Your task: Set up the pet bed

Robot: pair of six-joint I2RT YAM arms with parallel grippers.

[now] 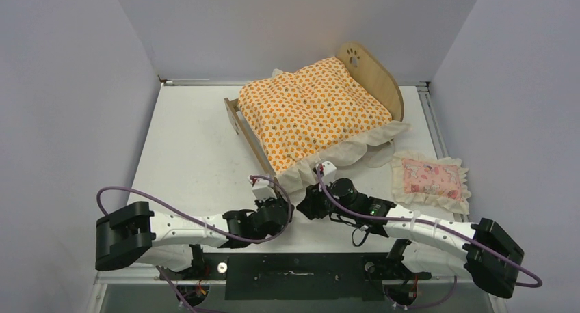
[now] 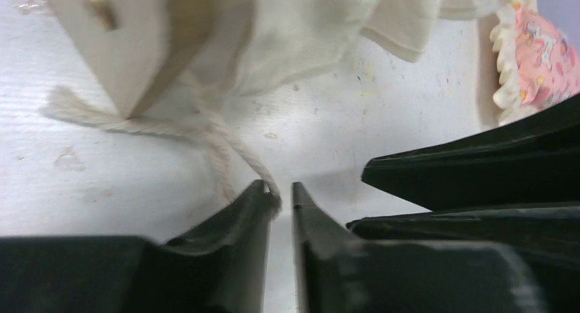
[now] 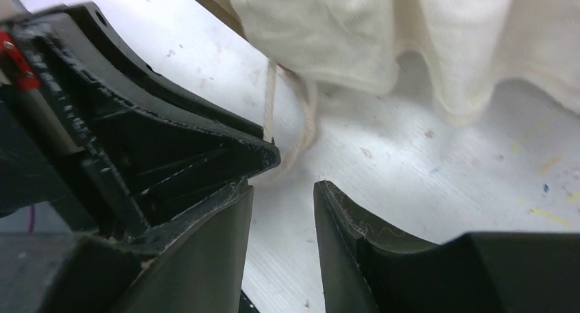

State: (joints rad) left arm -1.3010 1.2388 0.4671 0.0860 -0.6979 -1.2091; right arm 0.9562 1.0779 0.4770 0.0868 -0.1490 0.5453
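The pet bed [image 1: 384, 87] is standing at the far centre of the table [image 1: 191, 142], carrying the mattress [image 1: 311, 108]. The left gripper [image 2: 280, 193] is holding its fingers narrowly apart, with the end of the cord [image 2: 164, 127] touching one tip. The right gripper [image 3: 282, 188] is holding its fingers apart and empty. The plywood frame is probably light and stiff, so a board edge is likely giving the surest hold.

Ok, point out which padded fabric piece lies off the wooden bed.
The small pink frilled pillow, flat on the table; the orange-patterned ruffled mattress sits on the plywood bed.
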